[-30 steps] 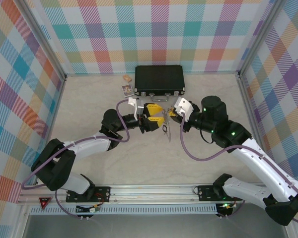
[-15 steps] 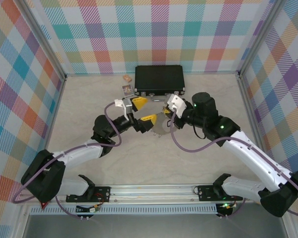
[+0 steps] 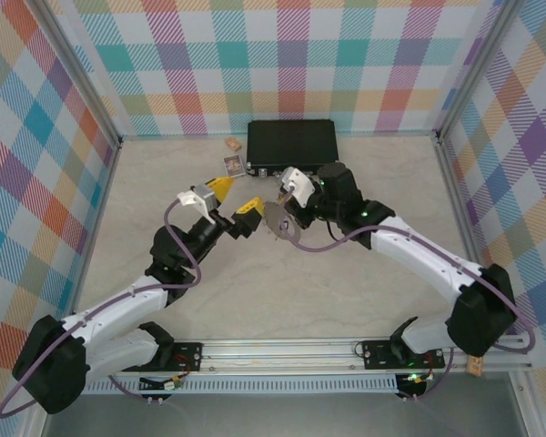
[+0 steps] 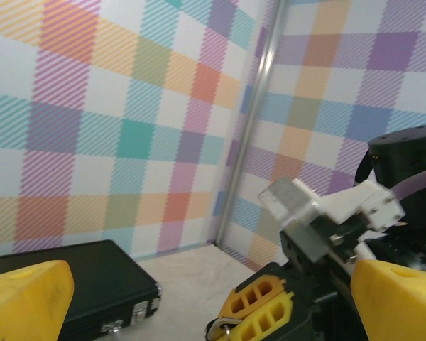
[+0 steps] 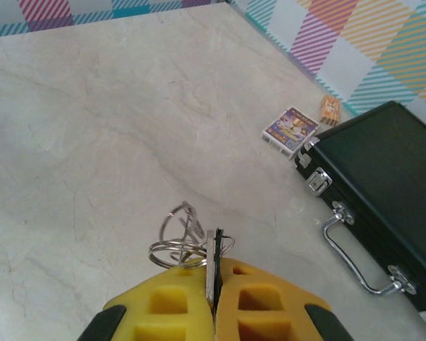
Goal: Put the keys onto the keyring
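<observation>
My right gripper (image 3: pixel 280 206) is shut on the keyring (image 3: pixel 280 226), a thin grey hoop that hangs well above the table in front of the black case. In the right wrist view the yellow fingers (image 5: pixel 163 305) pinch the hoop's flat metal edge (image 5: pixel 211 264) together with a thin black piece. Small wire loops (image 5: pixel 182 231) stick out past the fingertips. I cannot make out the keys as separate things. My left gripper (image 3: pixel 236 197) stands wide open just left of the hoop, with nothing between its yellow fingers (image 4: pixel 25 302). The right gripper's fingers (image 4: pixel 259 316) face it, apart from it.
The black case (image 3: pixel 291 146) lies shut at the back, with its handle (image 5: pixel 351 256) toward the arms. A small card (image 3: pixel 234 164) and a tiny orange box (image 3: pixel 232 144) lie left of it. Plaid walls close in three sides.
The left gripper has opened wide and drawn back to the left, away from the hoop. The right gripper has carried the keyring leftward and a little toward the case.
</observation>
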`<state>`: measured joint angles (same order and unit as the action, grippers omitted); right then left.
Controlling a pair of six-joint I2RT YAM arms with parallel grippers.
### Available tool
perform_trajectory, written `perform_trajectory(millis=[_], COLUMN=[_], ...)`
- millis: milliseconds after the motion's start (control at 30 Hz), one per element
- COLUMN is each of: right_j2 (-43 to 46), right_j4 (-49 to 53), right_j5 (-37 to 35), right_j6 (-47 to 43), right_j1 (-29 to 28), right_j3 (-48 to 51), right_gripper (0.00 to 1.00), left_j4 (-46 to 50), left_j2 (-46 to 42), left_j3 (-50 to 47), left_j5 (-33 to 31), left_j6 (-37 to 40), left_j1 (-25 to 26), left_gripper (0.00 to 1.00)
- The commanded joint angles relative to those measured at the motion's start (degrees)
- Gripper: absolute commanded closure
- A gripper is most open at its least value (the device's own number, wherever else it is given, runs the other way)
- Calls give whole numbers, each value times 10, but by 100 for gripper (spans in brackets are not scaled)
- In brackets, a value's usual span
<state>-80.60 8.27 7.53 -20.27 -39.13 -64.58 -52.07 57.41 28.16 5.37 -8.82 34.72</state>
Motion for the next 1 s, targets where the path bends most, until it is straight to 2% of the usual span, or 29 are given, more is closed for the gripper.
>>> perform_trajectory(millis=[0,533,733,967], right_j2=[-27,-237,-252,-233], right_j4=[-71,-73,-61,-59], right_j5=[4,-24,-30,-43], right_j6=[30,64,56,48], right_j1=[-11,-41,-41,-41], right_j3=[-44,-207,-213,-183], right_gripper=[100,100,100,100], left_j4=[21,89,99,93], left_j2=[-35,-155,-186,-178], left_j3=[-9,-41,-52,-54], left_j5=[-45,-97,-128,-129], left_j6=[16,37,51,50], left_j1=[-5,-5,-5,-5], left_gripper=[0,0,0,0])
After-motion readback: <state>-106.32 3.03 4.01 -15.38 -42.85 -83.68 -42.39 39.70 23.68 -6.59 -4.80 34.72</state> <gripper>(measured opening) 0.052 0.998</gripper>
